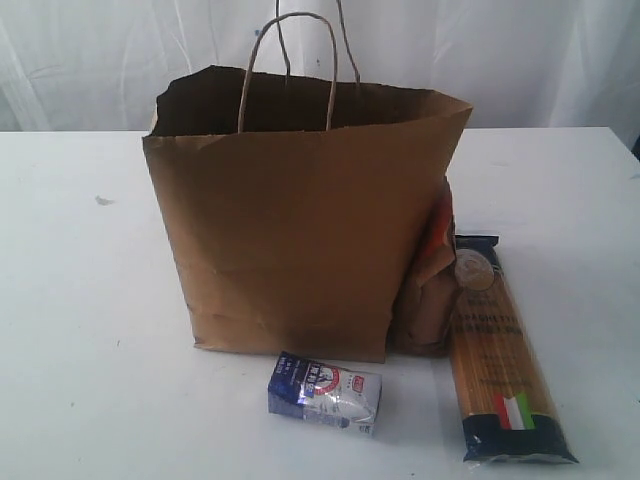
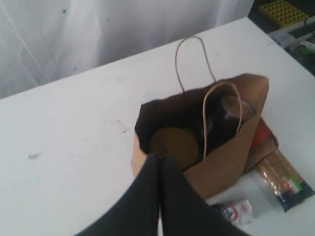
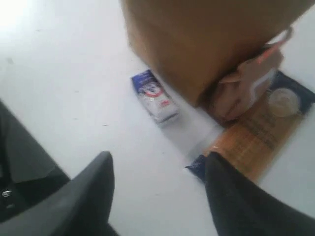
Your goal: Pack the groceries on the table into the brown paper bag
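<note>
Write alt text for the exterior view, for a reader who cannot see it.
An open brown paper bag stands upright on a white table. A small blue-white carton lies in front of it. A brown-orange pouch sits close against its right side, next to a long spaghetti packet lying flat.

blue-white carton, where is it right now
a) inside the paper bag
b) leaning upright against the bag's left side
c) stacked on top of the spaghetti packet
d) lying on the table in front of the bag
d, the small blue-white carton lies flat on the white table in front of the brown paper bag, clear of the spaghetti packet lying off to its side.
</note>
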`<move>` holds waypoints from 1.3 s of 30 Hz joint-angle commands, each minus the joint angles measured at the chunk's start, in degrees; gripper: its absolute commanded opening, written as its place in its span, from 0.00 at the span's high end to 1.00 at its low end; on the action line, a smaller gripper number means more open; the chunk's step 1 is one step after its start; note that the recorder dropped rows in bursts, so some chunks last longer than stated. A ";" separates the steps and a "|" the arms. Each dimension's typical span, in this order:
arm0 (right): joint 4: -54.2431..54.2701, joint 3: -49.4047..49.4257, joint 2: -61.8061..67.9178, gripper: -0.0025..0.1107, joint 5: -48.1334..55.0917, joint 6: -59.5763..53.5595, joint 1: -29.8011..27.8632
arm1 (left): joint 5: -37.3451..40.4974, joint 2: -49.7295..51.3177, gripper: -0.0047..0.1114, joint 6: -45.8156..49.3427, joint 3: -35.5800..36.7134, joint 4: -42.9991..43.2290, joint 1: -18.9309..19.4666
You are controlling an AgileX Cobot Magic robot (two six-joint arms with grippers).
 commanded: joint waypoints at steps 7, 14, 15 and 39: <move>8.74 14.91 0.39 0.52 -3.08 -6.52 -0.39 | -15.20 -27.60 0.96 -3.24 44.89 4.76 -0.18; 9.01 18.80 0.39 0.52 -4.69 -6.52 -0.39 | -38.52 -42.05 0.96 -9.53 73.38 5.08 -0.18; 9.30 18.80 0.39 0.52 -4.69 -6.52 -0.39 | -39.10 -43.11 0.96 -11.29 75.69 5.08 -0.18; 9.62 18.80 8.52 0.52 -5.75 -14.22 -0.28 | -39.93 -44.82 0.96 -14.13 87.03 3.96 -0.18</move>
